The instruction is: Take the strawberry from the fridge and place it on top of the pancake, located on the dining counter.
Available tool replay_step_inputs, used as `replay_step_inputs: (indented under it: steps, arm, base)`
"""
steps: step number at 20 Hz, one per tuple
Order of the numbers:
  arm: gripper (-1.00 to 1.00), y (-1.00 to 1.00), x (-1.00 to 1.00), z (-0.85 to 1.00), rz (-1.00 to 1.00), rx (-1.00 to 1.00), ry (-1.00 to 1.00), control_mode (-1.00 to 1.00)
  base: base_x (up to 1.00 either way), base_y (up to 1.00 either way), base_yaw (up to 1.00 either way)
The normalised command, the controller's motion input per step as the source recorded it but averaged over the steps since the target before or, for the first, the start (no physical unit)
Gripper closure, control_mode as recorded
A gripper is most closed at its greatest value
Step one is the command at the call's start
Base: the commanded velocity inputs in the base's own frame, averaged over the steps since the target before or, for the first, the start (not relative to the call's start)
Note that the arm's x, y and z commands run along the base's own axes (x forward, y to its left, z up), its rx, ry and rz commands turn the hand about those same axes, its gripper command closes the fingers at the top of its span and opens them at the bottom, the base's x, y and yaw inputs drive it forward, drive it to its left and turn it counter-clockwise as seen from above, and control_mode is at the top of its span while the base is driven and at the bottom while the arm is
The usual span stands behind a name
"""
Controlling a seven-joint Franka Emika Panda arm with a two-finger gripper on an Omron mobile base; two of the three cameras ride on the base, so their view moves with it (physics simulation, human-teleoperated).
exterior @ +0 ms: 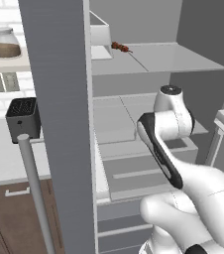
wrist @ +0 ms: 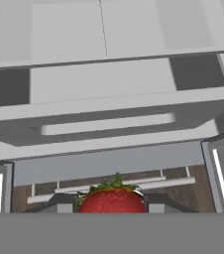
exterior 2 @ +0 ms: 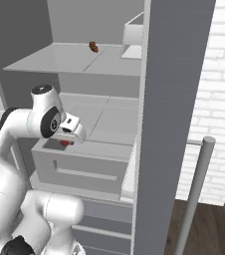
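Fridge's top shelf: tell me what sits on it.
On the fridge's top shelf lie a small reddish-brown food item and a pale open box; the door edge covers the box's left part and anything behind it.

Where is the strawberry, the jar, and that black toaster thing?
strawberry (wrist: pixel 113 201): hand view, on its red body, between the tool's finger tips.
jar (exterior: pixel 6 43): left base view, on its glass side with brown filling.
toaster (exterior: pixel 23 119): left base view, on its dark front face.

A glass jar (exterior: pixel 6 42) sits above a black toaster (exterior: pixel 23 117).
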Motion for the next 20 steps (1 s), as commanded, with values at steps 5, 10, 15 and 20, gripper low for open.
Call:
replay_step_inputs:
  steps: [5, 10, 15, 20]
  arm:
    - [1.0, 0.0, -0.63, 0.26, 0.08, 0.01, -0.09, -1.0]
    - [1.0, -0.1, -0.49, 0.29, 0.03, 0.0, -0.19, -1.0]
    - [1.0, -0.14, -0.33, 0.28, 0.01, 0.0, -0.1, -1.0]
    - [1.0, -0.04, -0.15, 0.27, 0.0, 0.0, 0.01, -1.0]
  base:
    - [0.0, 0.0, 0.0]
    - [0.0, 0.0, 0.0]
    - [0.0, 0.0, 0.0]
    - [0.0, 0.0, 0.0]
